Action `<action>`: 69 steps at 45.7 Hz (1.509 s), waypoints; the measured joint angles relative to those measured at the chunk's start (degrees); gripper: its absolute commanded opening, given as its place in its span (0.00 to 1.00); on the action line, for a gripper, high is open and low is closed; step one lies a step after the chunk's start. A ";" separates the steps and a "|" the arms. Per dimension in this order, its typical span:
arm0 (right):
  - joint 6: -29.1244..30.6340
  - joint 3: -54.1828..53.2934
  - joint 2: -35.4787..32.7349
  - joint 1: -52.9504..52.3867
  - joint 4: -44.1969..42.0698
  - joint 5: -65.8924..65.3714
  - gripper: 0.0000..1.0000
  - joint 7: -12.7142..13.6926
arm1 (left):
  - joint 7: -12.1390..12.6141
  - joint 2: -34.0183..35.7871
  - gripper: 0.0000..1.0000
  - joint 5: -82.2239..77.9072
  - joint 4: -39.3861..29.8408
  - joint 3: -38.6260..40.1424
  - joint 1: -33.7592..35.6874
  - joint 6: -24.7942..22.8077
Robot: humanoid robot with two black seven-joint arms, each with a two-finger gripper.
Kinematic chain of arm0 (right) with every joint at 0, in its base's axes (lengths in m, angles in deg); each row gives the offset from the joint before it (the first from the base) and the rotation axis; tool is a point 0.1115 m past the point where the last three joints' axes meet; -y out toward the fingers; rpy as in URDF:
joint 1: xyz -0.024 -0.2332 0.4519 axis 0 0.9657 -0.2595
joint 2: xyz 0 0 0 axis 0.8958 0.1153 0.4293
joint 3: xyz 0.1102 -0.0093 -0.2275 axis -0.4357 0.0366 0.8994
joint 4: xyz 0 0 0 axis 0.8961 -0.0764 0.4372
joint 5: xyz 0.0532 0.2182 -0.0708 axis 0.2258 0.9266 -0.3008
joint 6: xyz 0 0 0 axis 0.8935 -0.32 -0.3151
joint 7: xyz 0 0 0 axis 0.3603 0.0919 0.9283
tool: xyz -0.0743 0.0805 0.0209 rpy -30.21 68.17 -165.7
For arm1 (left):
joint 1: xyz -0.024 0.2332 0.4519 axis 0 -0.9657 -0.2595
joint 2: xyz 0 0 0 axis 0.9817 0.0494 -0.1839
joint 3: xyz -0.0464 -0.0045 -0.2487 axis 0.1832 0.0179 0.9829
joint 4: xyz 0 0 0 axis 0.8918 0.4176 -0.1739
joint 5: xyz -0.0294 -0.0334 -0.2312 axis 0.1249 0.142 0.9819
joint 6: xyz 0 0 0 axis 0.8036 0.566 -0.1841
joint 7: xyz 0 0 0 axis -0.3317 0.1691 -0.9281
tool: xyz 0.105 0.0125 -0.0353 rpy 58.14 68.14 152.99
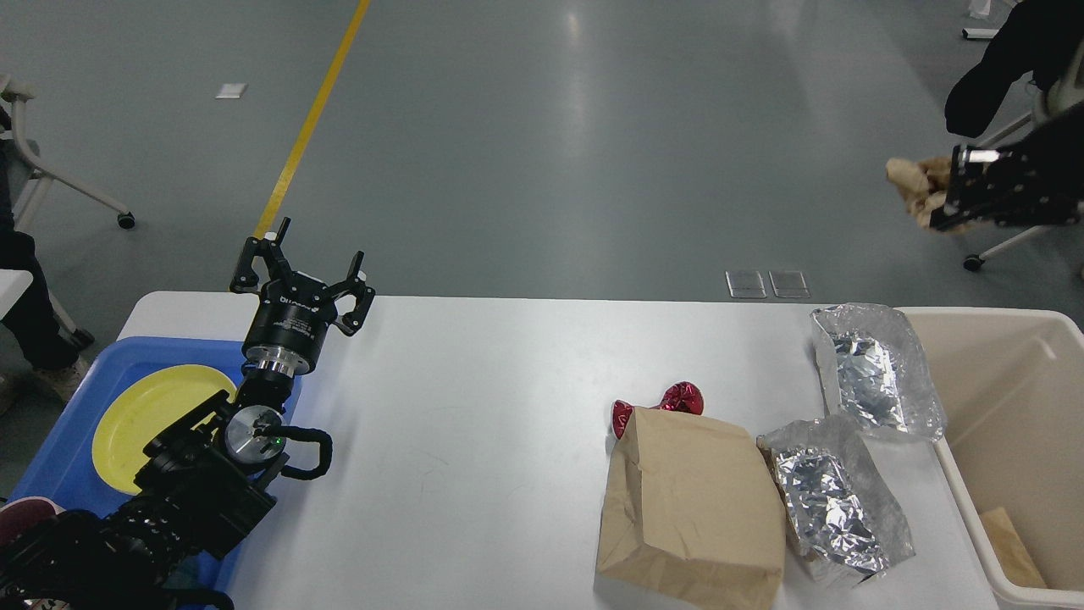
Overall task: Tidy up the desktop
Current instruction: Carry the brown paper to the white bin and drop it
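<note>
The white desktop (474,407) fills the lower view. On its right lie a brown paper bag (690,508), a red foil wrapper (669,402) partly behind the bag, and two silver foil bags (876,368) (834,500). My left gripper (305,267) is open and empty, raised over the desktop's far left part. My right gripper (936,195) is at the far right, high above the cream bin (999,407), shut on a crumpled brown paper (915,182).
A blue tray (76,407) at the left holds a yellow plate (144,424); a dark red bowl (25,517) shows at the lower left. The cream bin holds a brown scrap (1012,546). Chairs stand on the grey floor beyond.
</note>
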 measured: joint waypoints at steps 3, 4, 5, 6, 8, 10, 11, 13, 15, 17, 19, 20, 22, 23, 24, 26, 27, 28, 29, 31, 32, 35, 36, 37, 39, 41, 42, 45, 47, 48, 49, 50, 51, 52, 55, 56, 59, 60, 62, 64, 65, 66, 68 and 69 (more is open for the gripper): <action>0.06 3.37 -0.45 -3.15 -0.16 0.00 0.00 0.00 | 0.00 0.00 0.97 0.00 0.00 0.00 0.00 0.00; 0.06 4.43 -0.58 -3.84 -0.28 -0.02 0.00 0.01 | 0.00 0.00 0.97 0.01 0.00 0.00 0.00 0.00; 0.06 5.47 -0.71 -4.40 -0.43 -0.06 0.00 0.00 | 0.00 0.00 0.97 0.00 0.00 0.00 0.00 0.00; 0.06 6.49 -0.86 -4.80 -0.55 -0.11 0.00 0.00 | 0.00 0.00 0.97 0.00 0.00 0.00 0.00 0.00; 0.07 9.12 -1.38 -5.37 -1.02 -0.30 0.00 0.03 | 0.00 0.00 0.97 0.00 0.00 0.00 0.00 0.00; 0.07 11.20 -2.01 -5.53 -1.59 -0.43 0.00 0.04 | 0.00 0.00 0.96 0.00 0.00 0.00 0.00 0.00; 0.07 12.17 -2.37 -5.54 -1.83 -0.54 0.00 0.06 | 0.00 0.00 0.96 0.00 0.00 0.00 0.00 0.00; 0.07 13.96 -3.23 -5.51 -2.20 -0.70 0.00 0.09 | 0.00 0.00 0.96 0.00 0.01 0.00 0.00 0.00; 0.08 15.43 -4.37 -5.19 -2.42 -0.80 0.00 0.09 | 0.00 0.00 0.97 0.00 0.01 0.00 0.00 0.00; 0.07 16.30 -5.79 -4.62 -2.51 -0.85 0.00 0.10 | 0.00 0.00 0.97 0.00 0.01 0.00 0.00 0.00; 0.07 16.75 -7.18 -3.81 -2.59 -0.87 0.00 0.13 | 0.00 0.00 0.97 0.00 0.01 0.00 0.00 0.00; -0.18 16.92 -8.04 -3.12 -2.62 -0.89 0.00 0.14 | 0.00 0.00 0.97 0.00 0.01 0.00 0.00 0.00; -1.20 17.11 -9.40 -1.99 -2.63 -0.93 0.00 0.16 | 0.00 0.00 0.97 0.00 0.01 0.00 0.00 0.00; -1.96 17.18 -10.08 -1.38 -2.63 -0.94 0.00 0.16 | 0.00 0.00 0.97 0.00 0.01 0.00 0.00 0.00; -3.98 17.35 -11.54 -0.07 -2.65 -0.94 0.00 0.18 | 0.00 0.00 0.97 0.00 0.01 0.00 0.00 0.00; -6.21 17.45 -12.88 1.28 -2.66 -0.91 0.00 0.19 | 0.00 0.00 0.97 0.00 0.01 0.00 0.00 0.00; -7.38 17.45 -13.51 2.02 -2.67 -0.76 0.00 0.17 | 0.00 0.00 0.97 0.00 0.00 0.00 0.00 0.00; -8.64 17.46 -14.15 2.85 -2.69 -0.55 0.00 0.18 | 0.00 0.00 0.97 -0.01 0.00 0.00 0.00 0.00; -10.28 17.45 -14.97 3.94 -2.72 -0.28 0.00 0.17 | 0.00 0.00 0.97 0.00 0.01 0.00 0.00 0.00; -13.00 17.32 -16.10 5.78 -2.80 0.10 0.00 0.18 | 0.00 0.00 0.97 0.01 0.01 0.00 0.00 0.00; -14.80 17.17 -16.70 6.96 -2.85 0.29 0.00 0.19 | 0.00 0.00 0.97 0.00 0.01 0.00 0.00 0.00; -19.58 16.49 -18.06 10.08 -2.92 0.61 0.00 0.19 | 0.00 0.00 0.97 0.01 0.01 0.00 0.00 0.00; -21.01 16.17 -18.40 11.03 -2.92 0.67 0.00 0.18 | 0.00 0.00 0.97 0.00 0.01 0.00 0.00 0.00; -22.86 15.68 -18.79 12.26 -2.93 0.74 0.00 0.19 | 0.00 0.00 0.97 0.00 0.01 0.00 0.00 0.00; -25.73 14.67 -19.41 14.41 -2.94 0.92 0.00 0.18 | 0.00 0.00 0.97 -0.01 0.01 0.00 0.00 0.00; -28.85 13.19 -20.09 17.18 -2.94 1.46 0.00 0.18 | 0.00 0.00 0.97 0.01 0.01 0.00 0.00 0.00; -30.21 12.42 -20.34 18.46 -2.94 1.82 0.00 0.17 | 0.00 0.00 0.97 -0.01 0.01 0.00 0.00 0.00; -34.35 9.64 -20.95 22.77 -2.95 3.50 0.00 0.17 | 0.00 0.00 0.97 0.00 0.01 0.00 0.00 0.00; -37.09 7.50 -21.23 25.95 -3.02 5.04 0.00 0.13 | 0.00 0.00 0.97 0.00 0.02 0.00 0.00 0.00; -38.32 6.47 -21.33 27.39 -3.07 5.81 0.00 0.13 | 0.00 0.00 0.97 0.00 0.02 0.00 0.00 0.00; -39.61 5.38 -21.40 28.85 -3.14 6.62 0.00 0.13 | 0.00 0.00 0.97 0.01 0.02 0.00 0.00 0.00; -41.18 4.00 -21.46 30.62 -3.24 7.62 0.00 0.12 | 0.00 0.00 0.97 0.00 0.02 0.00 0.00 0.00; -42.45 2.84 -21.48 32.05 -3.34 8.38 0.00 0.11 | 0.00 0.00 0.97 0.00 0.02 0.00 0.00 0.00; -43.69 1.68 -21.48 33.54 -3.45 9.10 0.00 0.10 | 0.00 0.00 0.97 0.00 0.02 0.00 0.00 0.00; -47.08 -2.19 -21.29 38.22 -3.70 10.88 0.00 0.09 | 0.00 0.00 0.97 0.00 0.02 0.00 0.00 0.00; -47.93 -3.43 -21.19 39.60 -3.82 11.24 0.00 0.07 | 0.00 0.00 0.97 0.00 0.02 0.00 0.00 0.00; -49.92 -7.45 -20.86 43.91 -4.45 11.86 0.00 0.09 | 0.00 0.00 0.97 0.00 0.02 0.00 0.00 0.00; -50.46 -8.98 -20.67 45.50 -4.84 11.97 0.00 0.07 | 0.00 0.00 0.97 0.00 0.02 0.00 0.00 0.00; -51.12 -11.31 -20.22 47.94 -5.58 12.05 0.00 0.04 | 0.00 0.00 0.97 0.00 0.02 0.00 0.00 0.00; -51.60 -13.83 -19.44 50.60 -6.51 12.09 0.00 0.02 | 0.00 0.00 0.97 0.00 0.02 0.00 0.00 0.00; -51.74 -14.88 -19.05 51.74 -6.92 12.10 0.00 0.02 | 0.00 0.00 0.97 -0.01 0.02 0.00 0.00 0.00; -51.86 -16.10 -18.58 53.13 -7.45 12.10 0.00 0.01 | 0.00 0.00 0.97 0.00 0.02 0.00 0.00 0.00; -51.99 -17.87 -17.89 55.13 -8.20 12.11 0.00 0.01 | 0.00 0.00 0.97 0.00 0.01 0.00 0.00 0.00; -52.04 -18.84 -17.52 56.27 -8.63 12.11 0.00 0.00 | 0.00 0.00 0.97 0.00 0.01 0.00 0.00 0.00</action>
